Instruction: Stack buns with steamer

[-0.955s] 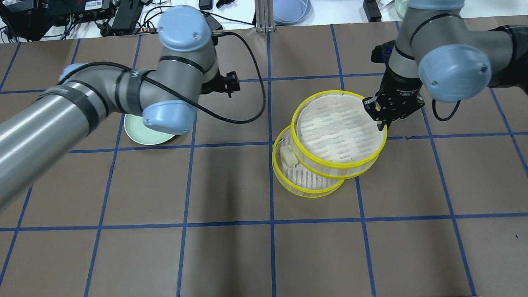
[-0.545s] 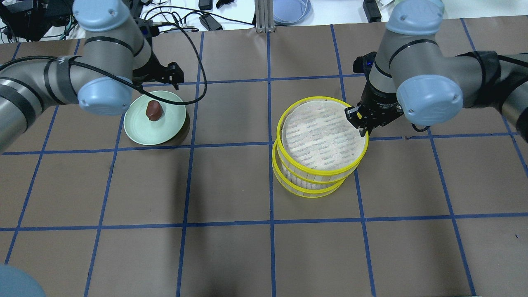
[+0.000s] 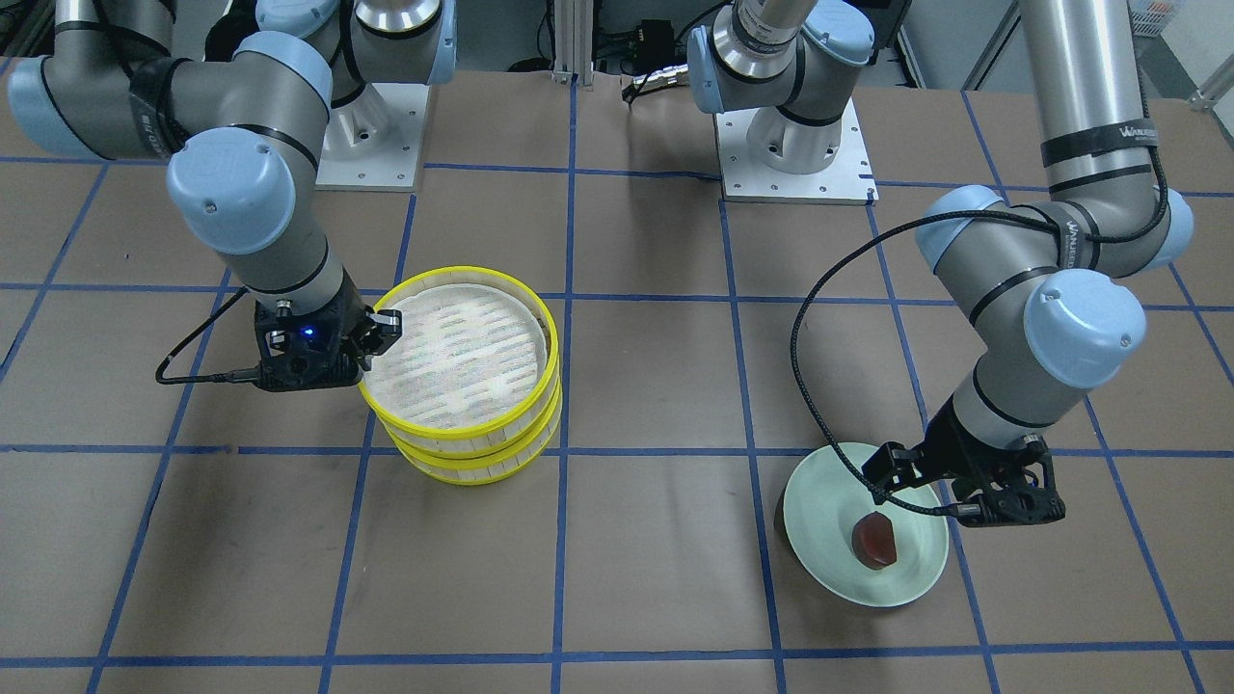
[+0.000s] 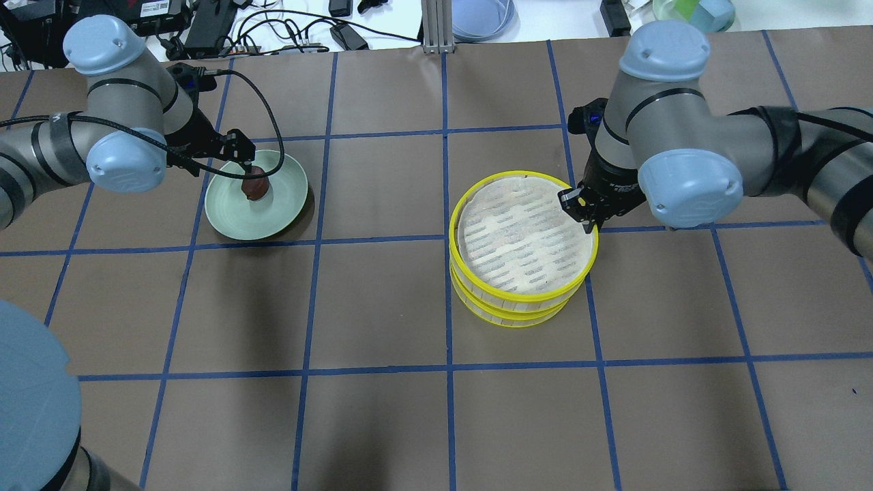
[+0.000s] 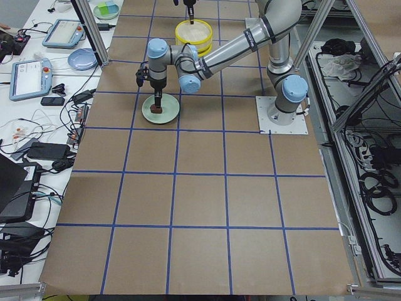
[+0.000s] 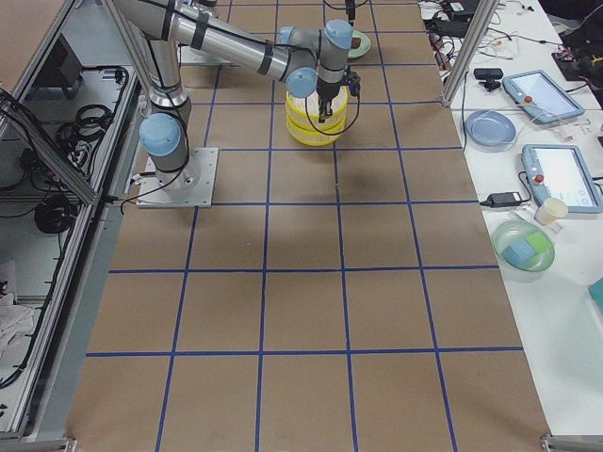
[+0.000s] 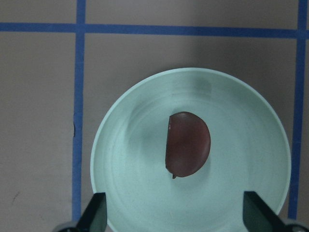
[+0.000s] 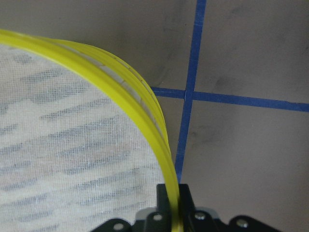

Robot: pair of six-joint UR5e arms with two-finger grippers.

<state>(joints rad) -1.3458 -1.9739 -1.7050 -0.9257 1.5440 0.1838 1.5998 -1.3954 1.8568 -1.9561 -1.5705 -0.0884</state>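
The dark reddish-brown bun (image 7: pixel 187 144) lies on the pale green plate (image 7: pixel 135 145). My left gripper (image 7: pixel 176 217) hangs open above the plate, one finger to each side of the bun, apart from it; it also shows in the overhead view (image 4: pixel 247 169). My right gripper (image 4: pixel 583 204) is shut on the yellow rim of the upper steamer tray (image 4: pixel 522 239), which is held just above the lower steamer tray (image 4: pixel 511 315). The rim runs between the right fingers in the right wrist view (image 8: pixel 171 203). The cream-white bun is hidden under the upper tray.
Blue tape lines grid the brown table. Cables, black boxes and a blue plate (image 4: pixel 481 17) lie beyond the far edge. The two arm bases (image 3: pixel 791 145) stand at the robot's side of the table. A side table with tablets (image 6: pixel 532 94) runs along one edge.
My right gripper carried the upper tray left and brought it over the lower tray, covering the white bun. My left arm swung left and came down over the plate.
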